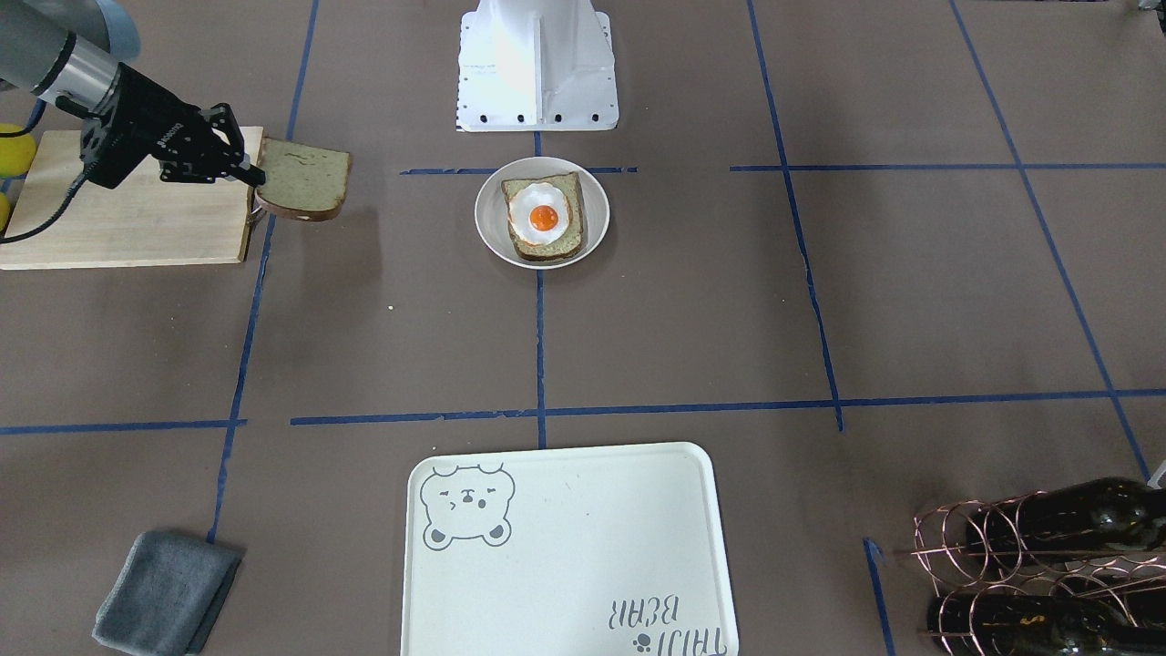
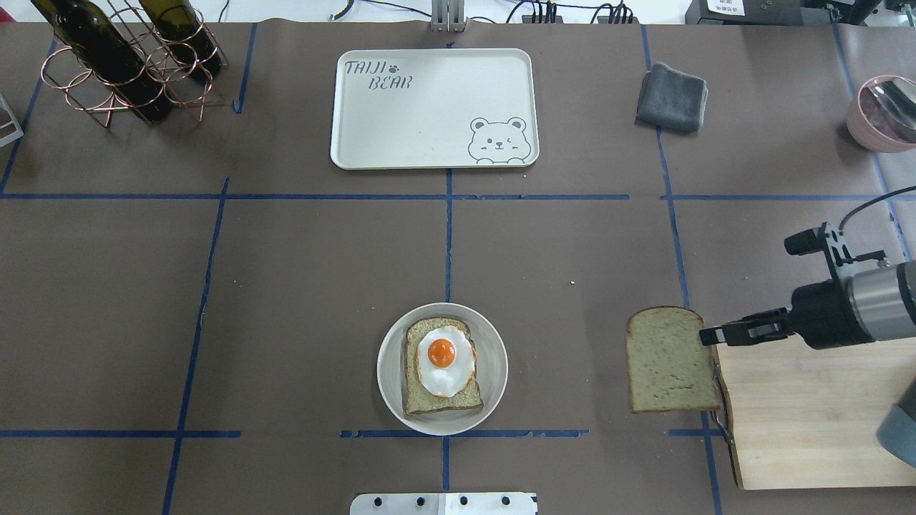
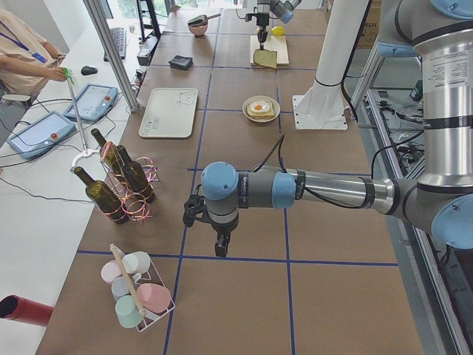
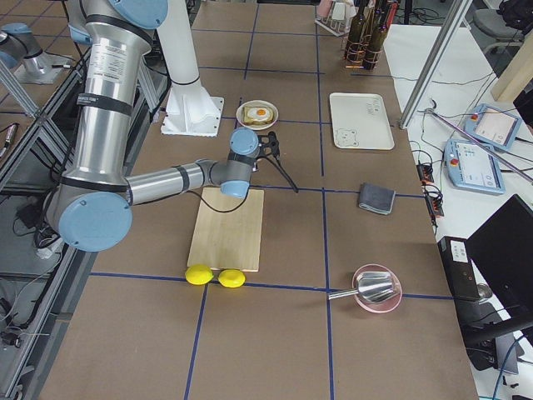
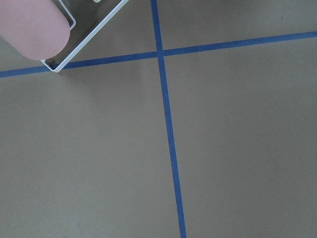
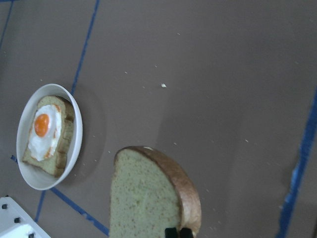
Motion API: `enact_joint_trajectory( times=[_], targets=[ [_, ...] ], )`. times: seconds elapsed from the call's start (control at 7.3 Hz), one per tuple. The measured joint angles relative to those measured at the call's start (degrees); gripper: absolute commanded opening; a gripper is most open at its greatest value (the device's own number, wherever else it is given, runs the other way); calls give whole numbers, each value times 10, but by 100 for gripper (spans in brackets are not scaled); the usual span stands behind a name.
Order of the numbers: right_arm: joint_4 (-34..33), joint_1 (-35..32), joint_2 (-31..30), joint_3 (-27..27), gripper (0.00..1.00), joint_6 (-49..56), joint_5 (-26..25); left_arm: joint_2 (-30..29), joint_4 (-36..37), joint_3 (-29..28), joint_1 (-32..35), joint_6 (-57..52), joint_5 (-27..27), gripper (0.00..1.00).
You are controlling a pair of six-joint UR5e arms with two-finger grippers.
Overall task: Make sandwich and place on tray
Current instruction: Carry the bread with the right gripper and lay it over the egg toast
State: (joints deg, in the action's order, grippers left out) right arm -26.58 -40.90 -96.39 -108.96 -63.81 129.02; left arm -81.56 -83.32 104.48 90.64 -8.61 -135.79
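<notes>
Greenish-tan, brown-crusted bread slice (image 2: 669, 361) is being gripped by one edge in the closed right end effector (image 2: 708, 335), lower right of the overhead view, beside the pale wooden cutting board (image 2: 801, 415). A second slice (image 2: 444, 405) under a white fried egg (image 2: 444, 357) is being held in the round white bowl (image 2: 501, 368), bottom centre. The large white bear-print tray (image 2: 429, 114) is lying top centre on the bench (image 2: 286, 286). For the left end effector (image 3: 220, 251), the opening cannot be told.

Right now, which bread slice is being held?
The bare slice, pinched at its edge by the right gripper beside the cutting board. The other slice lies in the bowl with the egg on top.
</notes>
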Motion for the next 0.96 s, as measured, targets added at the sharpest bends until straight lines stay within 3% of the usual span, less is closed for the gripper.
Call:
enact_joint_trajectory(
  times=[0.27,0.55,0.96],
  targets=[
    [-81,17,139,17,0,0,1,-1,0,-1,-2,0,0,100],
    [-104,51,243,71,0,-24,-15,-1,0,-3,-2,0,-1,100],
    [-107,128,300,113,0,-68,-108,-2,0,-5,-3,0,-11,100]
  ],
)
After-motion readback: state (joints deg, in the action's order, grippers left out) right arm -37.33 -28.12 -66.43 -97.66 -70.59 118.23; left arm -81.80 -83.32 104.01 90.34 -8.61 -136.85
